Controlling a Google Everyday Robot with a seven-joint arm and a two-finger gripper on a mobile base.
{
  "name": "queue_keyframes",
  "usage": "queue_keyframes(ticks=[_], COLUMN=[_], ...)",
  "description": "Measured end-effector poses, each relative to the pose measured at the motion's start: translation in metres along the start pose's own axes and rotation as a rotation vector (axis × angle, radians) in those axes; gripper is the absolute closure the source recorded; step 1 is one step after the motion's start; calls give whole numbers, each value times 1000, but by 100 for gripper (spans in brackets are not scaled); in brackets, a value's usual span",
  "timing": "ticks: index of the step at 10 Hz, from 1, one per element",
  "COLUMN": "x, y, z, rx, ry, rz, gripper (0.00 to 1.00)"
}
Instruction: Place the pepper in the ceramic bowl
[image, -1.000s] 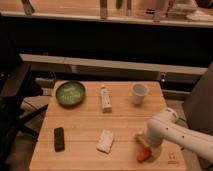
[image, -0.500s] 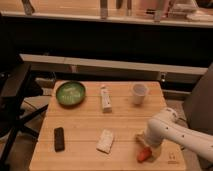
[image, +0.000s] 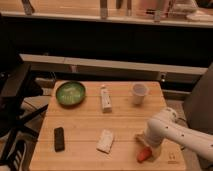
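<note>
Your wooden table (image: 85, 125) fills the lower middle of the view. The white arm (image: 180, 132) reaches in from the right, with its gripper (image: 146, 146) low at the front right corner, just over the pepper (image: 143, 155). The claw is spread, not pinching it; you cannot tell whether it is starting to close. The ceramic bowl (image: 70, 93) sits at the back left, well apart. Nothing on the table has shifted since half a second ago

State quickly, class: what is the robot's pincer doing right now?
Pincer: down at the pepper, near the wooden table's front right corner; open, not holding; whether starting to close cannot be told.
</note>
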Motion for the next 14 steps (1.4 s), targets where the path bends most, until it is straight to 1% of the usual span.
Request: queue_keyframes(ticks=[2, 3, 4, 5, 6, 8, 9, 14], x=[0, 0, 0, 0, 0, 1, 2, 14], y=[-1, 0, 0, -1, -2, -10, -13, -25], z=[0, 1, 1, 1, 2, -9, -14, -28], rx=[-2, -3, -4, -4, -6, -4, -2, -7], ry=[-3, -4, -5, -5, -5, 8, 12, 28], rz=[-3, -4, -5, -7, -11, -21, -25, -48], gripper=[45, 47, 53, 62, 73, 94, 99, 100])
